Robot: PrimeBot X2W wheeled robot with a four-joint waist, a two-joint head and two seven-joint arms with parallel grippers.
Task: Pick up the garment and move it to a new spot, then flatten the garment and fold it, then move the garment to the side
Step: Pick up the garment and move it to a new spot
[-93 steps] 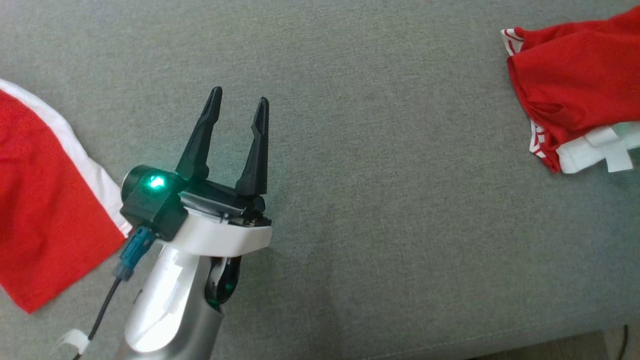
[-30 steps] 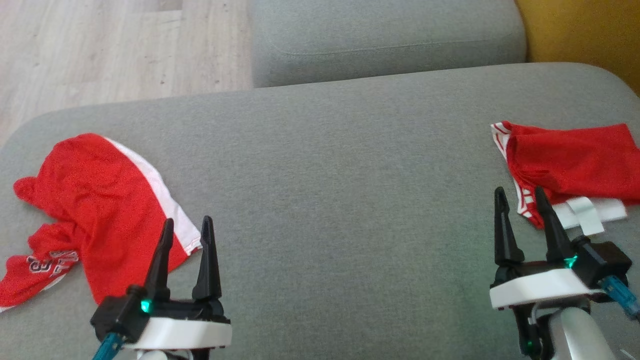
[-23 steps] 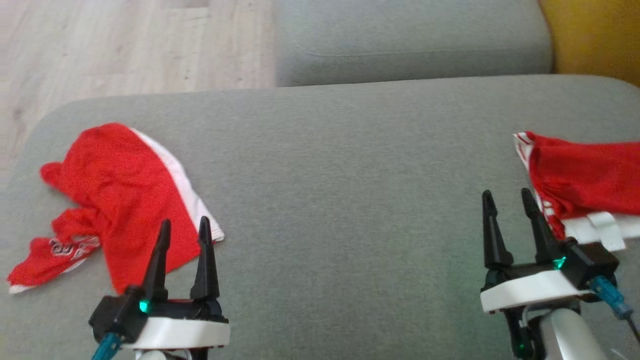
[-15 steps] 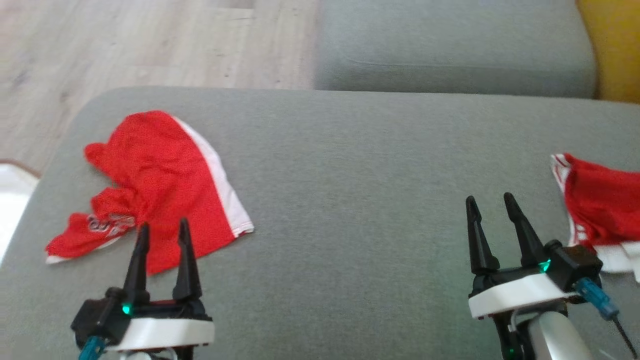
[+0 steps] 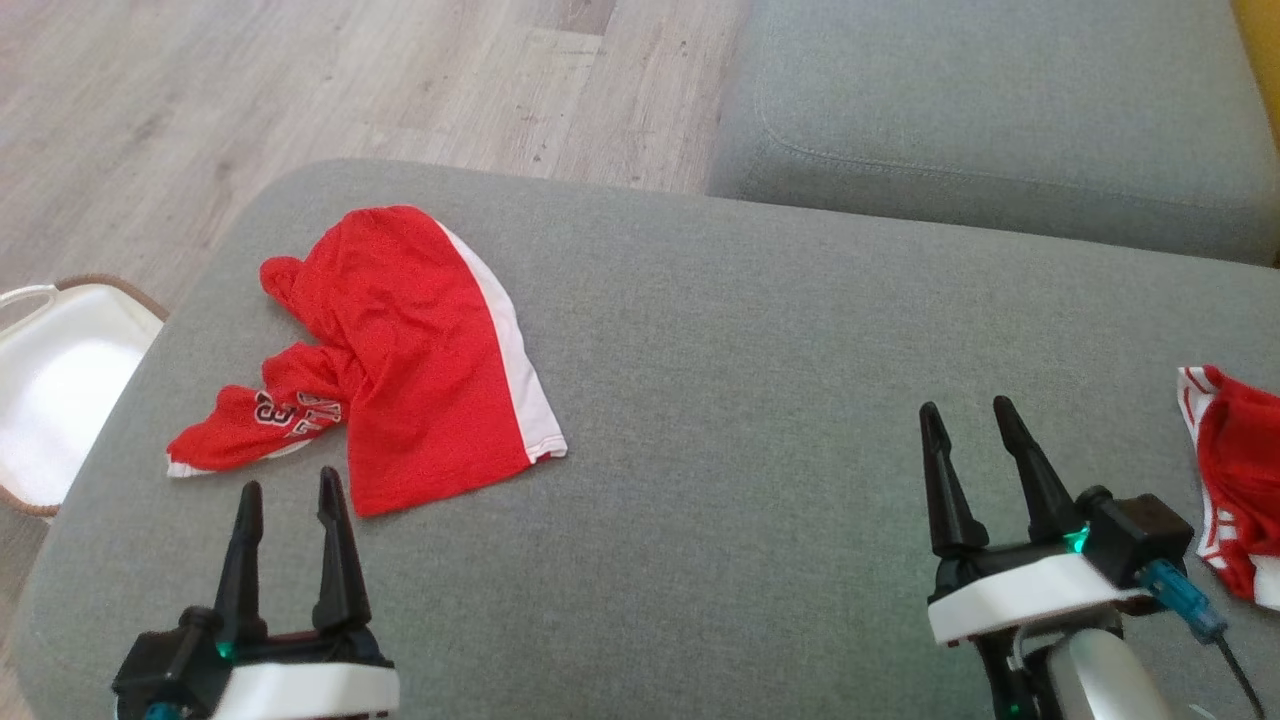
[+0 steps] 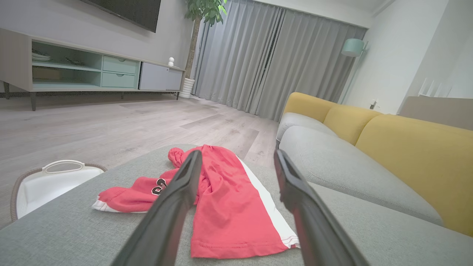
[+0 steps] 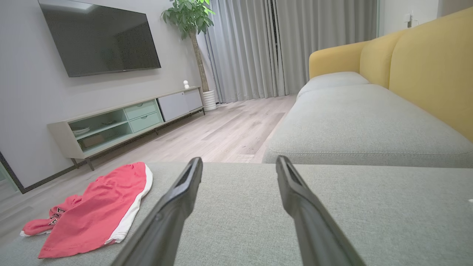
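Observation:
The garment (image 5: pixel 410 360) is red with a white side stripe and printed lettering. It lies crumpled on the left part of the grey ottoman (image 5: pixel 760 400). My left gripper (image 5: pixel 288 483) hovers just short of its near edge, open and holding nothing. In the left wrist view the garment (image 6: pixel 221 199) lies straight ahead beyond the spread left gripper (image 6: pixel 237 153). My right gripper (image 5: pixel 967 407) is open and empty over bare cushion at the right. From the right wrist view the garment (image 7: pixel 99 210) is far off to the left of the right gripper (image 7: pixel 239 159).
Another red and white garment (image 5: pixel 1235 470) lies at the ottoman's right edge, near my right wrist. A white basket (image 5: pixel 50 400) stands on the wood floor left of the ottoman. A grey sofa seat (image 5: pixel 1000 120) with yellow back cushions (image 6: pixel 414 155) lies beyond.
The head camera has swung left, so the whole picture has shifted right and the basket has come into view. The right gripper has opened; both are now open and empty. Neither garment has moved on the ottoman.

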